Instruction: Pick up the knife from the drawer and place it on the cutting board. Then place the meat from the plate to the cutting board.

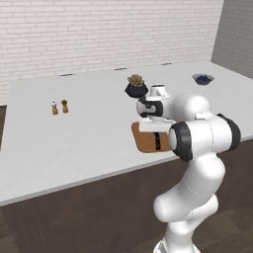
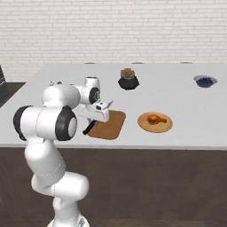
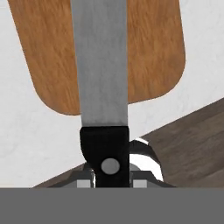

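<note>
Black-handled steel knife (image 3: 99, 78) over rounded wooden cutting board (image 3: 153, 52)

We see a glossy white arm (image 1: 197, 143) built of rounded, bulbous segments, with dark grey bands ringing its joints. We note a boxy white hand (image 2: 95, 111) at its end, and no cables showing.

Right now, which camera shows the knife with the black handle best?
The hand view: the black-handled, grey-bladed knife stretches large over the brown wooden cutting board. In both base views the arm hides much of the knife.
</note>
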Controlling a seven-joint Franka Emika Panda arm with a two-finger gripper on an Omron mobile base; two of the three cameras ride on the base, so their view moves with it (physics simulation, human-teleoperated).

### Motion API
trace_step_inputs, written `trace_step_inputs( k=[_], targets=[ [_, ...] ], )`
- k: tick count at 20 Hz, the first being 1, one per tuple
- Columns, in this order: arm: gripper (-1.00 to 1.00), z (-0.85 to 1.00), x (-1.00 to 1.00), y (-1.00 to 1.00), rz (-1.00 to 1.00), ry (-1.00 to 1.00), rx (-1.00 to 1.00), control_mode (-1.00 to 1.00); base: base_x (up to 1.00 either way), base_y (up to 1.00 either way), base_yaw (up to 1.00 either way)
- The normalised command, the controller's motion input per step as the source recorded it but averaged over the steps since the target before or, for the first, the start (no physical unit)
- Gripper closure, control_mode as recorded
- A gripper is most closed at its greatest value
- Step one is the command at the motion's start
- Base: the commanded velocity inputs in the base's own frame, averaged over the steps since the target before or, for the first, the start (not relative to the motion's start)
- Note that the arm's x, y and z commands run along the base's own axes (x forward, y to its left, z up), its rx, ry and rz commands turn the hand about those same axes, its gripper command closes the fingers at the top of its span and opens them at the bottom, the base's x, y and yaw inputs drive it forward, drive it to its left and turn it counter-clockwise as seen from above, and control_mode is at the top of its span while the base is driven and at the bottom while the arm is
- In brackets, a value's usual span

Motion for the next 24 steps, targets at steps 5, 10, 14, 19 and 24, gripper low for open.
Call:
trace_step_inputs(
  k=[5,10,14,19,24],
  targets=[
    [-1.0,-0.05,0.46,0.18,-0.02,-0.09,0.0,-1.0,0.0,0.0,0.0],
    [-1.0,0.31,-0.03,-0.6,-0.06,-0.04,0.07,-1.0,0.0,0.0,0.0],
    [-1.0,0.81,-0.07,-1.0,-0.05,-0.11,0.2,-1.0,0.0,0.0,0.0],
    [-1.0,0.37,0.26,-1.0,-0.06,-0.01,0.13,-1.0,0.0,0.0,0.0],
    [-1.0,0.01,0.72,-1.0,-0.12,0.0,0.03,-1.0,0.0,0.0,0.0]
  ],
)
